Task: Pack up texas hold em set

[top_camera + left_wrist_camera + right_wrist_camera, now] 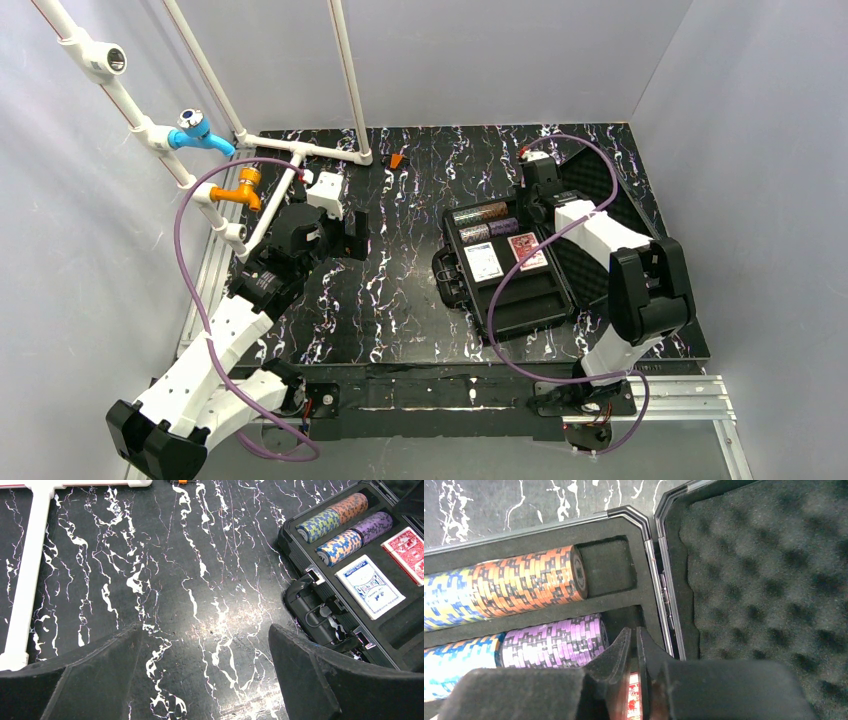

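Left wrist view: one case (pixel 292 547) at 2 o'clock holds four chip stacks (pixel 350 507) and two decks (pixel 370 586). Two grippers: left gripper (pixel 204 630) gapes wide, right gripper (pixel 634 632) sits nearly closed.

The left tool (pixel 205 630) hangs with its two dark fingers spread wide above the black, white-veined bench (pixel 100 555), and a white pipe (pixel 27 570) lies along the left edge. At the right, the open black case (pixel 300 555) holds four chip stacks lying on their sides: green (pixel 318 525), orange (pixel 350 507), blue-orange (pixel 340 546) and purple (pixel 372 526). The blue-white deck (pixel 370 586) and the red deck (pixel 407 552) lie flat beside them.
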